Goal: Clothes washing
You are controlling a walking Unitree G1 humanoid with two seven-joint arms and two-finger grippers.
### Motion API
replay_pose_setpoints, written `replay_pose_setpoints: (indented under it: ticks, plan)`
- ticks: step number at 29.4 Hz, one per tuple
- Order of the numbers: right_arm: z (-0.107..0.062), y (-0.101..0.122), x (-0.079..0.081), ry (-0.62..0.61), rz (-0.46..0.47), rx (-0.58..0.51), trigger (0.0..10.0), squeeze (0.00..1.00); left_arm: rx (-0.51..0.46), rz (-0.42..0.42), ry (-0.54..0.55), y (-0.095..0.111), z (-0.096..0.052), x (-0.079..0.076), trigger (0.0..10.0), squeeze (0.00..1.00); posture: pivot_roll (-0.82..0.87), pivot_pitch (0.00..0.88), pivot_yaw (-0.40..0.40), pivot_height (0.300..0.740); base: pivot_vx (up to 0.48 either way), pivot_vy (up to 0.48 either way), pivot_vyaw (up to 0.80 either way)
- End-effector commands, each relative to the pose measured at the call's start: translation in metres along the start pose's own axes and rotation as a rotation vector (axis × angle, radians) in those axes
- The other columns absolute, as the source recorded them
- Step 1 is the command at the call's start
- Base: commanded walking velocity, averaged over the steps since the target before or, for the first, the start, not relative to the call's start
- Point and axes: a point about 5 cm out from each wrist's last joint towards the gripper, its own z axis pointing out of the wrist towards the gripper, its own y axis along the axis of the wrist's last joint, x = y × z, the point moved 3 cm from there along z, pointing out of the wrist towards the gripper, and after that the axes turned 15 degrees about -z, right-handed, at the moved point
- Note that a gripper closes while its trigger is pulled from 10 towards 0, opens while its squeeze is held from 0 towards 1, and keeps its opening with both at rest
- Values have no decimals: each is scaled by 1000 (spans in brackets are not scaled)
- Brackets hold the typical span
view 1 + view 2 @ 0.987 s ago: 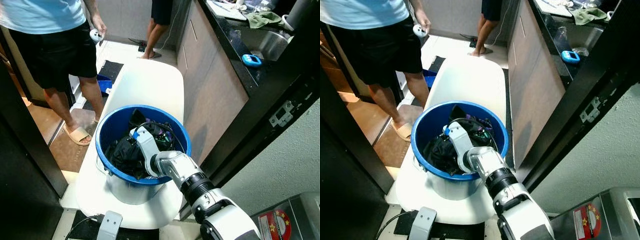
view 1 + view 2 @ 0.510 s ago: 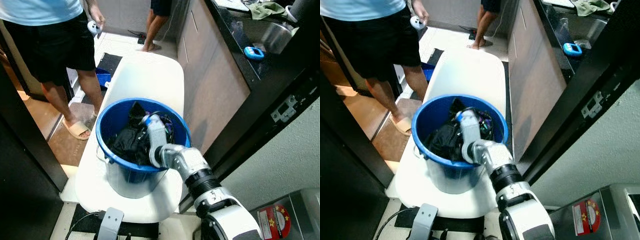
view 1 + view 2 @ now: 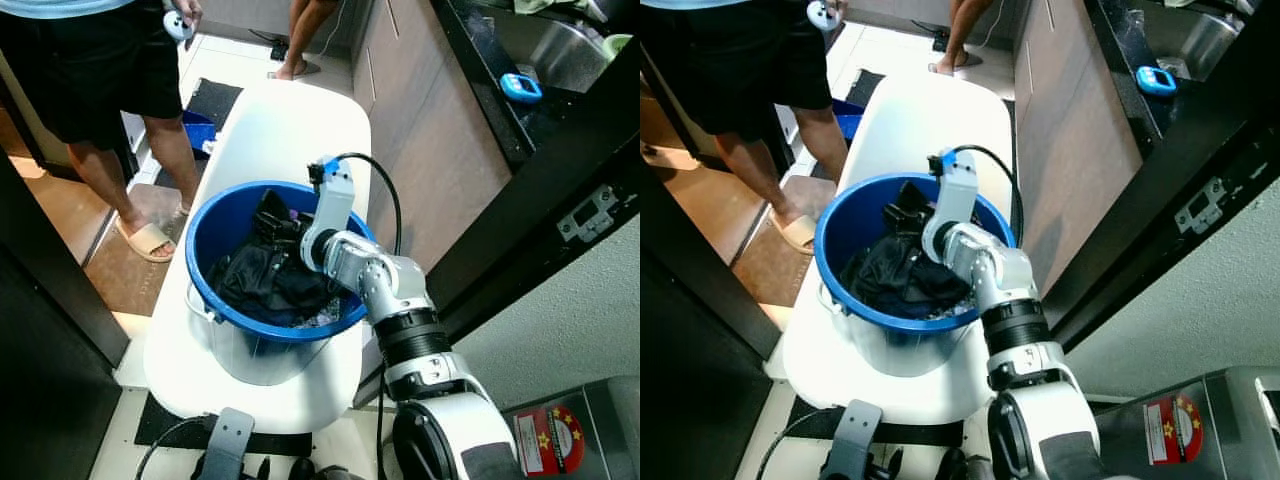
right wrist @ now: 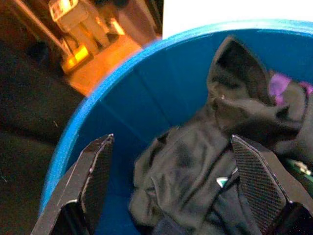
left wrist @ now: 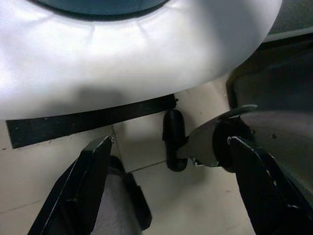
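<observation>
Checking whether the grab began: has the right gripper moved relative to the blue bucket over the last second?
Yes. The right gripper has risen from among the dark clothes to just above them inside the blue bucket, fingers open and holding nothing.

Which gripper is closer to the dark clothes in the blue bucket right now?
Right. The right gripper is open just above the dark clothes inside the blue bucket; the left gripper hangs open at the near edge of the bench.

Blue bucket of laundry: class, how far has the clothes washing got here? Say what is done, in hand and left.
Done: dark clothes sit piled in the blue bucket on the white bench.
In hand: the right gripper hangs open over the pile, gripping nothing.
Left: a garment has yet to be grasped and lifted out; no washing shows yet. The left gripper hangs idle at the near edge of the bench.
</observation>
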Motion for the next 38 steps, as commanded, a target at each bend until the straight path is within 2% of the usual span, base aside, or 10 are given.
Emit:
replay_pose_setpoints:
  ticks: [1,2,7,12,14,21,22,25,29,38]
  plan:
    - [13,-12,92,209,112,15,10000,0,198,-53,2,-61,-27,-11,10000,0,150,313,-229,740,0,0,0]
    - [12,-23,100,214,89,46,10000,0,192,-57,-5,-62,-28,-16,10000,0,154,337,-235,740,0,0,0]
    - [9,-37,108,211,72,99,10000,0,179,-64,-21,-67,-32,-26,10000,0,162,375,-242,740,0,0,0]
    - [9,-42,106,193,72,122,10000,0,173,-69,-32,-71,-36,-34,10000,0,166,409,-248,740,0,0,0]
    - [7,-47,103,168,31,151,10000,0,165,-74,-39,-73,-39,-39,10000,0,166,423,-254,740,0,0,0]
    - [5,-56,101,152,-14,191,10000,0,158,-77,-41,-73,-40,-41,10000,0,168,434,-260,740,0,0,0]
    - [3,-70,97,136,-77,243,10000,0,148,-79,-39,-71,-39,-41,10000,0,164,442,-265,740,0,0,0]
    - [-2,-96,86,104,-161,339,10000,0,129,-80,-38,-67,-37,-42,10000,0,155,452,-268,740,0,0,0]
    - [-8,-113,74,83,-198,388,10000,0,117,-76,-46,-65,-37,-45,10000,0,149,460,-266,740,0,0,0]
    - [-12,-122,63,72,-227,414,10000,0,116,-68,-55,-65,-37,-47,10000,0,145,465,-265,740,0,0,0]
